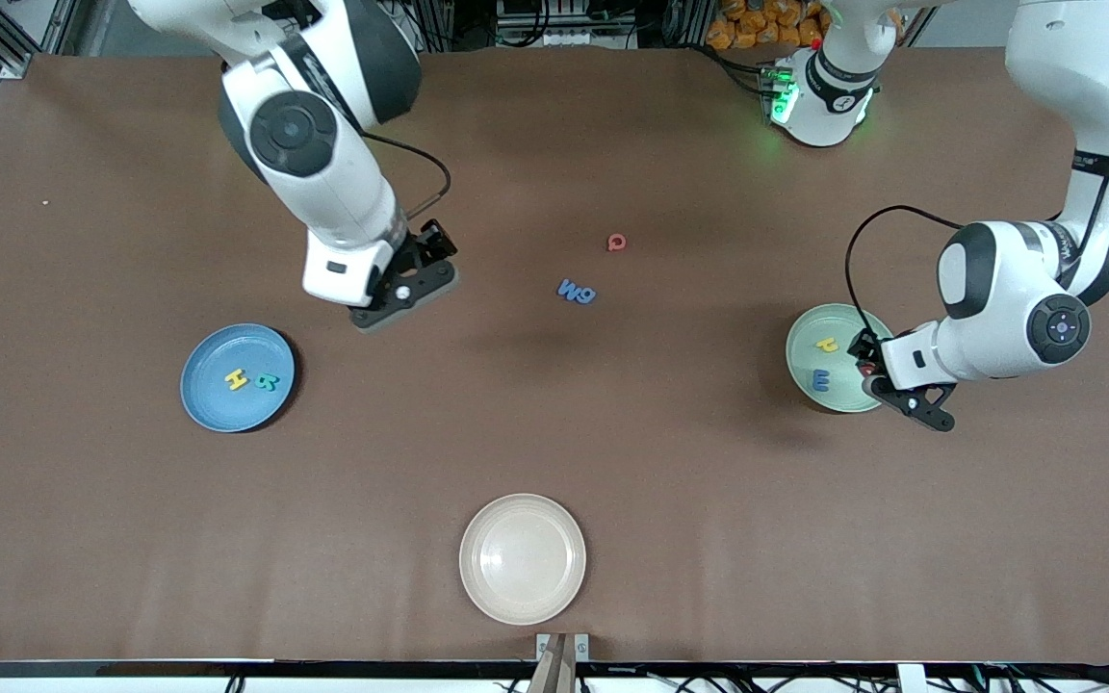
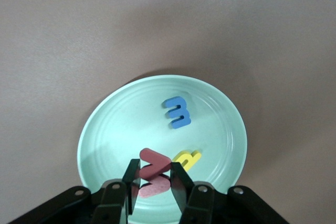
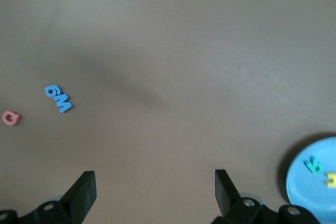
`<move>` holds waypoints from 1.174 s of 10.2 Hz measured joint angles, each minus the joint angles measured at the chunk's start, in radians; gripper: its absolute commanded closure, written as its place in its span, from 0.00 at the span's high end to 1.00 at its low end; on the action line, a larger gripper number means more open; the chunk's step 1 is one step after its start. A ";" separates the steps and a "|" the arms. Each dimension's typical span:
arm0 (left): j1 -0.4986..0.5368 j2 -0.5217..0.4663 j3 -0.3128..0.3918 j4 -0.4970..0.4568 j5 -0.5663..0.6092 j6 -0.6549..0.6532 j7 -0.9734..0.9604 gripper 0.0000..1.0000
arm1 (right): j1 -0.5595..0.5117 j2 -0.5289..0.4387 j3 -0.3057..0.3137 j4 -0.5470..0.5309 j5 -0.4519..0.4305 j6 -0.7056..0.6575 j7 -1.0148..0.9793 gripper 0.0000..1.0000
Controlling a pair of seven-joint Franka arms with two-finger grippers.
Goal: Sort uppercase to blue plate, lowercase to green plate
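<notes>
Lower left gripper (image 2: 155,182), pinching red w (image 2: 154,170), toward six o'clock of green plate (image 2: 105,129), then release; right gripper (image 3: 155,192) gaping, moving.

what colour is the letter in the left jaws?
Red; the w shows best in the left wrist view.

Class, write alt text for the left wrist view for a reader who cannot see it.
The left pincer grips a red letter w over a mint-green plate on a brown table. A blue e and a yellow h lie in the plate.
</notes>
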 measured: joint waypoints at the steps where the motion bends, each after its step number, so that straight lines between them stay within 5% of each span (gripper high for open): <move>1: 0.000 0.006 0.000 -0.006 -0.019 0.009 0.000 0.37 | 0.016 0.029 0.000 0.000 0.000 0.027 -0.048 0.96; 8: 0.000 0.007 0.000 -0.011 -0.046 0.021 0.000 0.74 | 0.103 0.152 0.068 -0.001 0.005 0.144 -0.088 0.85; 12: 0.000 0.000 0.003 0.010 -0.047 0.021 -0.010 0.77 | 0.174 0.244 0.082 -0.002 0.007 0.289 -0.049 0.80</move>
